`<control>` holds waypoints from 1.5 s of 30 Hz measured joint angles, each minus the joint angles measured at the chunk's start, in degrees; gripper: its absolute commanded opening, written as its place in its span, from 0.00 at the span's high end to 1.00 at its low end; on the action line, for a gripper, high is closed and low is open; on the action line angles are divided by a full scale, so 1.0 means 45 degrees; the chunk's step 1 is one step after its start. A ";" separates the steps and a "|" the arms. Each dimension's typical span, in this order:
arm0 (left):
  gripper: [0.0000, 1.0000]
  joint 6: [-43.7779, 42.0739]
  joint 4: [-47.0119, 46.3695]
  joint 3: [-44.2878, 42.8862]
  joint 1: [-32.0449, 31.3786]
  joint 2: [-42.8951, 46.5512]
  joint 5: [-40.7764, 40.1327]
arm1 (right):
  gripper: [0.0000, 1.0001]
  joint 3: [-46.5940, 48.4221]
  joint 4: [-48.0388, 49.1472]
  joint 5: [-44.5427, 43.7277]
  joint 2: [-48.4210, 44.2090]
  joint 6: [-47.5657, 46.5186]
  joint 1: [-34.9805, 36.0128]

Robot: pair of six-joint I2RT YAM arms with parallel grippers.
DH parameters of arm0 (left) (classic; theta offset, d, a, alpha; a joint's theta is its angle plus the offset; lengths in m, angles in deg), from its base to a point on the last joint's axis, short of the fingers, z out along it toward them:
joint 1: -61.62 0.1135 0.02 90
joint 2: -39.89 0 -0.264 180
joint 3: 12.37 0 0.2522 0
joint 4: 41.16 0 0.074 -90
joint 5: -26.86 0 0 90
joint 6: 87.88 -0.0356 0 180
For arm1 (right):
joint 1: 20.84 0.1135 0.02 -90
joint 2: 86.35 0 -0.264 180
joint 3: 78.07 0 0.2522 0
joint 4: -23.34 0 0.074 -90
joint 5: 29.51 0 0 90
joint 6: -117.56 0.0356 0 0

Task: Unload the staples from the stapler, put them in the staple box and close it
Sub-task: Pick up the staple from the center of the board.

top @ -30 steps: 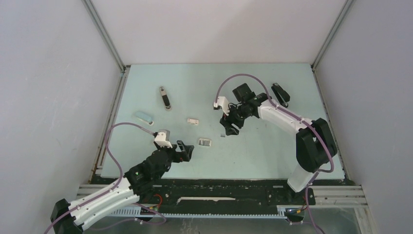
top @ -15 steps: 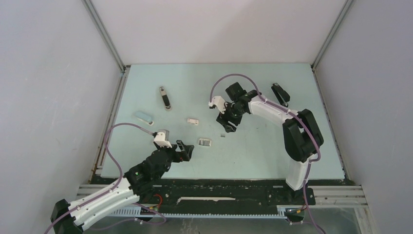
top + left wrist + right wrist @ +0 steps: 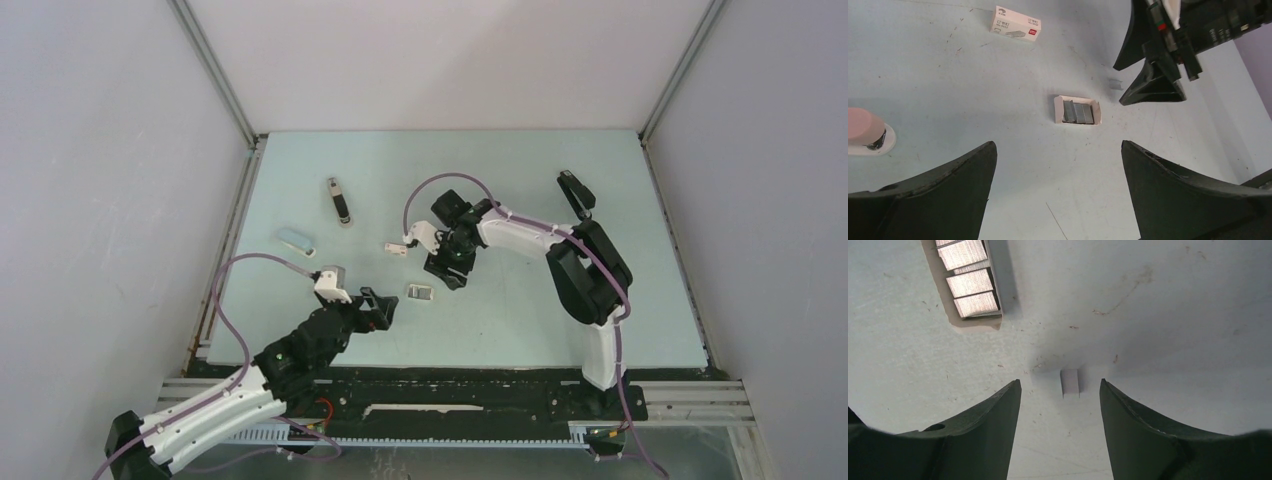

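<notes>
- Top external: the right gripper (image 3: pixel 447 268) hangs low over the worktop (image 3: pixel 520 310), just beside the white tray (image 3: pixel 410 292). The left gripper (image 3: pixel 378 305) hovers at the tray's other side. The stapler (image 3: pixel 340 201) lies well apart at the far left, its long axis running near to far, and neither gripper touches it.
- Left wrist: the left gripper's jaws are spread wide and hold nothing. The tray sits beyond them, and a loose strip of the staples (image 3: pixel 1116 84) lies past it, at the right gripper's fingertips.
- Right wrist: the jaws are parted and empty. The strip lies flat between the two fingers, long axis along them, so closing would likely pinch its narrow width. The right arm is plainly the nearer one.
</notes>
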 measured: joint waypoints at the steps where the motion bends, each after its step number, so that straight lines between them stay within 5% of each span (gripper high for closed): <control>1: 0.00 0.0039 0.0034 0.0000 0.0000 0.0063 -0.0005 | 0.35 0.0034 0.0010 -0.0107 0.0112 0.0058 0.0078; 19: 0.00 0.0189 0.0296 0.0204 0.0000 0.0583 -0.0005 | 0.46 0.0155 0.0005 -0.0923 0.0554 0.0316 0.0228; 35: 0.00 0.0238 0.0296 0.0204 0.0000 0.0583 -0.0005 | 0.79 0.0277 -0.0063 -0.0971 0.0656 0.0500 0.0253; 45: 0.01 0.0471 -0.0155 0.0204 0.0053 0.0000 -0.0151 | 0.85 0.0272 -0.0024 -0.1297 0.0631 0.0850 0.0393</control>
